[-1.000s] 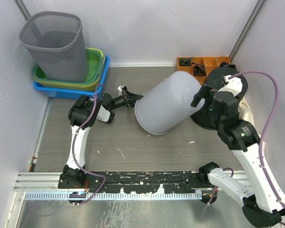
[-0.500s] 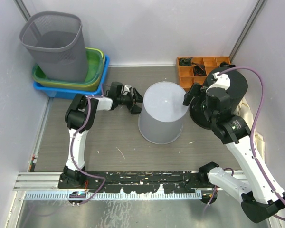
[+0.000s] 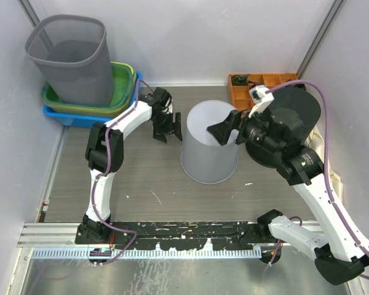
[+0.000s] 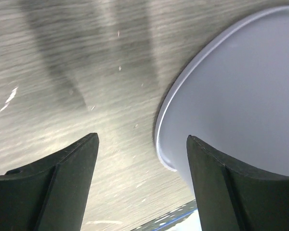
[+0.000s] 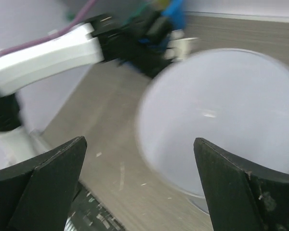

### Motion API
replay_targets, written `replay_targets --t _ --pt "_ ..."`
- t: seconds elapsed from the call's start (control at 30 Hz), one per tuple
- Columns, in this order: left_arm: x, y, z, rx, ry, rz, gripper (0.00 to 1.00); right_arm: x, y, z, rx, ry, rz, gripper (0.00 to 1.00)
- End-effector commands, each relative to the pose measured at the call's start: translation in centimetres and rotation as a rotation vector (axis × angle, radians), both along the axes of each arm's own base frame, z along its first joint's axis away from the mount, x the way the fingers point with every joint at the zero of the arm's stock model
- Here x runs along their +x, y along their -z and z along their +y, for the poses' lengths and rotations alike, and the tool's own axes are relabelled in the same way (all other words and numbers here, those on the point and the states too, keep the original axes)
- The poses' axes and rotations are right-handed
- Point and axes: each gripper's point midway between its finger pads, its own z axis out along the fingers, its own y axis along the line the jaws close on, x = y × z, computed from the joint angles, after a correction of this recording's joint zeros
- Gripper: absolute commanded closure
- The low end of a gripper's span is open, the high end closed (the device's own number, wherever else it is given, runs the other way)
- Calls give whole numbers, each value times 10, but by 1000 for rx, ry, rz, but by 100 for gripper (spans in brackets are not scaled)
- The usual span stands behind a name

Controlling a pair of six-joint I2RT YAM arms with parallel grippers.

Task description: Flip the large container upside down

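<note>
The large container (image 3: 209, 144), a pale grey plastic bucket, stands upside down mid-table with its flat bottom facing up. My left gripper (image 3: 167, 126) hangs open just left of it, apart from its wall; the left wrist view shows the container's rim (image 4: 231, 96) on the table beside the right finger, with nothing between the jaws. My right gripper (image 3: 224, 132) is open above the container's right side, and in the right wrist view the container's bottom (image 5: 221, 115) fills the space below the spread fingers, blurred by motion. Neither gripper holds anything.
A grey mesh bin (image 3: 71, 58) stands in stacked green and blue trays (image 3: 120, 104) at the back left. An orange compartment tray (image 3: 258, 82) with small dark parts sits at the back right. White walls enclose the table on three sides.
The container went from tilted on its side to standing upside down. My left gripper opened, let go of its rim and drew back left. My right gripper swung over the container's top.
</note>
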Motion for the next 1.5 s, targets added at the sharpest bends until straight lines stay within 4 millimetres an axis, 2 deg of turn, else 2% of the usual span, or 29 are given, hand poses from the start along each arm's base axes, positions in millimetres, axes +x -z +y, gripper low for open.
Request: replay_targets --t 0.0,0.1,0.2,0.23,0.33,0.43,0.47,0.53,0.63,0.73,0.83,0.9,1.03,1.13,1.2,1.27,1.4,1.47 --pt "1 -102 32 182 155 -287 25 -64 -68 66 78 -444 -228 0" --pt "8 -171 46 272 223 -492 25 -86 -63 99 7 -570 -225 0" --pt "11 -238 71 343 225 -664 25 -101 -35 136 -131 -613 -184 0" --pt "11 -264 83 370 203 -729 25 -96 -23 145 -181 -585 -170 0" --pt "15 -325 125 455 113 -889 23 -76 6 161 -276 -479 -169 0" --pt "16 -378 174 528 12 -1013 22 -46 22 152 -301 -280 -194 0" --pt "15 -392 191 569 -18 -1045 22 -39 27 146 -307 -228 -196 0" --pt "11 -411 211 642 -37 -1098 22 -32 36 132 -315 -145 -177 0" --pt "2 -433 229 723 -33 -1176 22 -41 55 117 -314 -115 -89 0" --pt "-11 -459 233 769 21 -1291 18 -65 81 104 -305 -166 9 0" --pt "-15 -489 247 867 1 -1377 18 -81 109 85 -312 -142 131 0" --pt "-14 -499 255 910 -1 -1391 19 -91 122 73 -306 -113 210 0" --pt "-3 -499 266 972 9 -1372 20 -103 145 51 -291 -16 328 0" --pt "7 -499 278 1008 -27 -1360 20 -97 166 24 -349 152 391 0" --pt "17 -495 289 1028 -58 -1337 21 -86 175 9 -413 276 381 0" --pt "24 -492 301 1030 -88 -1313 21 -67 176 -1 -486 401 318 0" --pt "34 -475 310 1004 -92 -1263 21 -23 162 2 -621 562 157 0" --pt "37 -465 316 994 -97 -1235 22 0 162 6 -679 611 128 0"
